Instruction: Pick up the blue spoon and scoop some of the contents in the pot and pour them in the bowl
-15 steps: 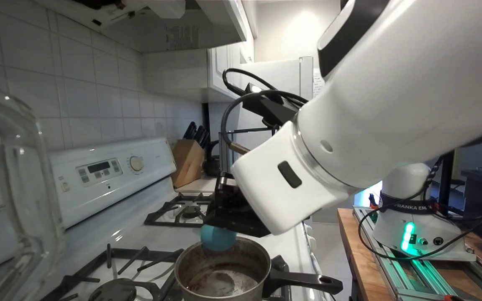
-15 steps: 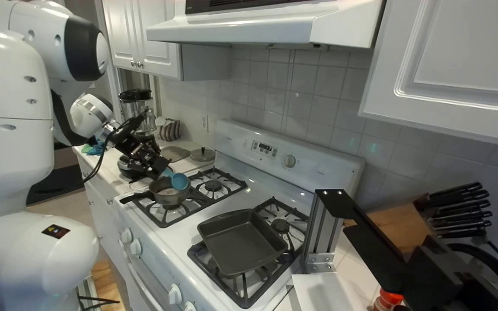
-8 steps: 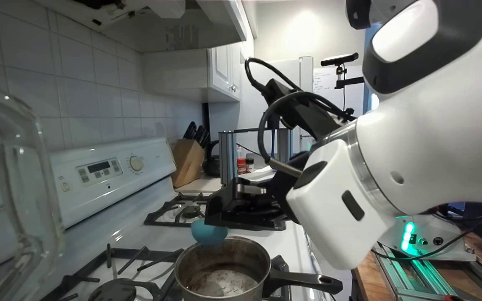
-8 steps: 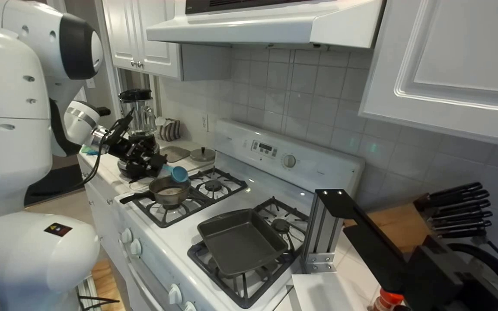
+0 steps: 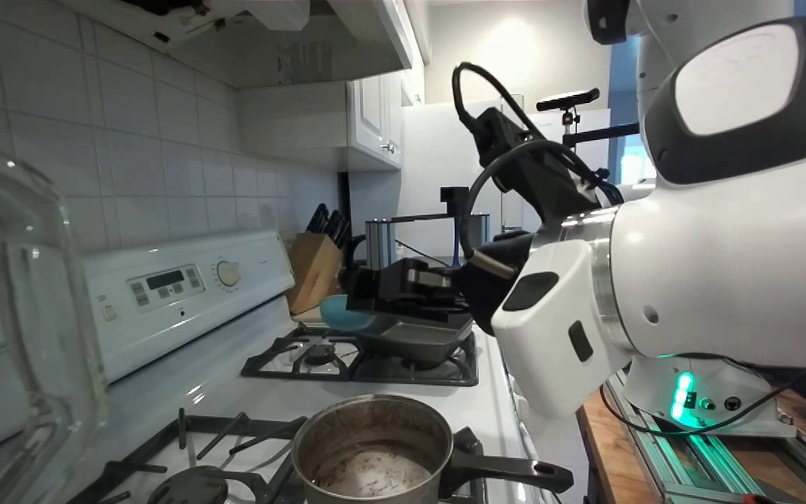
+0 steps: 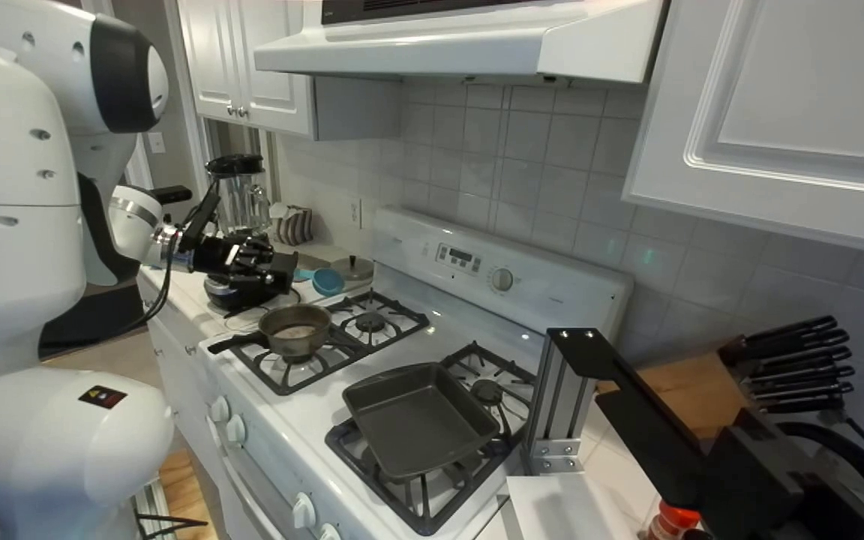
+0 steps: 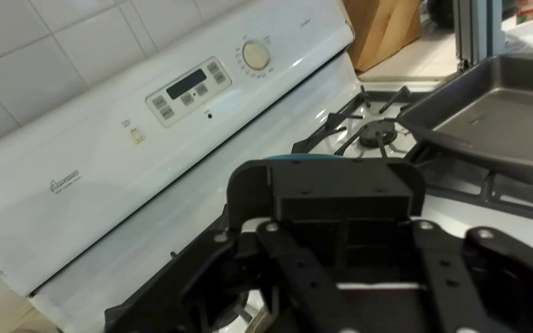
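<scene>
Well, pot (image 6: 295, 347) and pan (image 6: 421, 420) (square) share the stove (image 6: 469, 324)

In an exterior view, the end effector (image 5: 373, 292) holds the blue spoon (image 5: 342, 313) up, apart from the pot (image 5: 373, 451).

A square baking pan (image 6: 421, 424) rests near one front corner of the stove (image 6: 372, 352). Past that end's back corner, a knife block (image 5: 315, 267) stands on the surface (image 7: 407, 67); past the opposite edge, a lid (image 6: 358, 270) and a blender (image 6: 240, 196).
</scene>
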Available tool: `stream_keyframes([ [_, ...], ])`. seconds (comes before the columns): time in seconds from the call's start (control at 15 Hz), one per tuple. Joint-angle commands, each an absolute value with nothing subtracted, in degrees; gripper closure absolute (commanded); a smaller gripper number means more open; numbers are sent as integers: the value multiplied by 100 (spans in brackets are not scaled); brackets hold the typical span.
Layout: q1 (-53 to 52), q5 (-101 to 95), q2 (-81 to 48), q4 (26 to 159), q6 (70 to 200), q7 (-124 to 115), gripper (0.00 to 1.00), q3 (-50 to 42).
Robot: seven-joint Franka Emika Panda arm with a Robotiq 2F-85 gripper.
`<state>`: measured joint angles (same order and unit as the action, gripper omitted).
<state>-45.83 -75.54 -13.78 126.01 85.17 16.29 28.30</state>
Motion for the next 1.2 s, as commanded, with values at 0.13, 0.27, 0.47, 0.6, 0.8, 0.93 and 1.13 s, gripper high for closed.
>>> stream_keyframes([
  [0.13, -4575, -7588, -1331, 12775, 7348, 1728, 78, 2780],
  [0.27, -4541, -7466, -1377, 12741, 6962, 1793, 78, 2769],
  [0.47, -4437, -7182, -1415, 12657, 6536, 1923, 78, 2775],
  [0.6, -4316, -6902, -1362, 12626, 6461, 2018, 78, 2789],
  [0.8, -4094, -6478, -1218, 12626, 6606, 2053, 78, 2811],
  [0.93, -3941, -6251, -1092, 12639, 6639, 2008, 78, 2805],
  [1.13, -3730, -6040, -857, 12757, 6658, 2001, 78, 2818],
])
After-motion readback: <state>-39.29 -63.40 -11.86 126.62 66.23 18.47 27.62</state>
